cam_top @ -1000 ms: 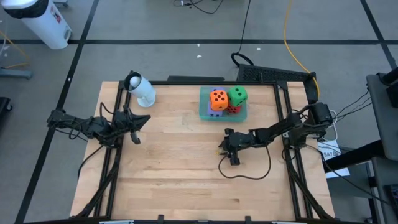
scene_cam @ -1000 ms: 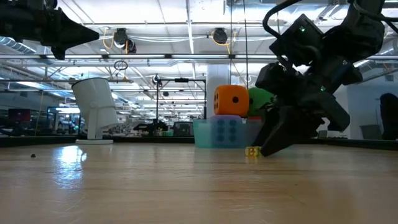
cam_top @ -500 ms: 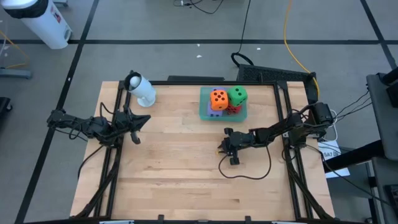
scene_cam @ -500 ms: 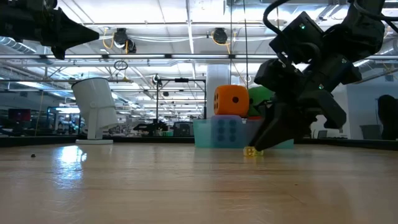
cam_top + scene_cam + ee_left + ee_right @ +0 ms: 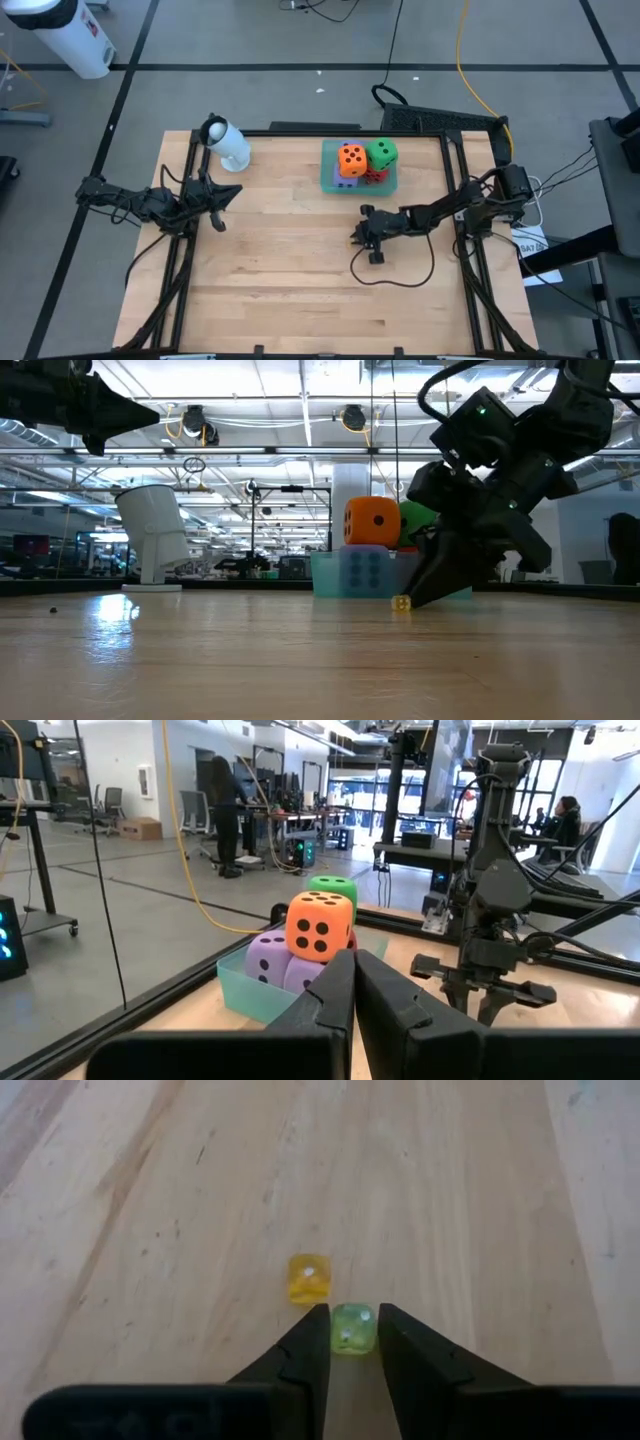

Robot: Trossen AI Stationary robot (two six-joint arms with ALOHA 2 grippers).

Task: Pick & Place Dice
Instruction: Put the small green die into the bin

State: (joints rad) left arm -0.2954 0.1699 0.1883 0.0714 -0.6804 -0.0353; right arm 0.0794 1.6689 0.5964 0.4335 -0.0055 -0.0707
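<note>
Right gripper (image 5: 351,1342) fingers have narrowed onto the small green die (image 5: 352,1327); yellow die (image 5: 308,1279) lies just beside. Grasp likely complete; left gripper (image 5: 352,982) closed, empty.

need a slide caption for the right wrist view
Right hand closed on a small green die, a small yellow die lying just beyond it on the wooden table.

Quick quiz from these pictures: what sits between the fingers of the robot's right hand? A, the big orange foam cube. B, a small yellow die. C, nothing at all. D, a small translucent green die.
D: in the right wrist view the small translucent green die sits between the fingers of the right hand, while the small yellow die lies just beyond them on the wooden table.
</note>
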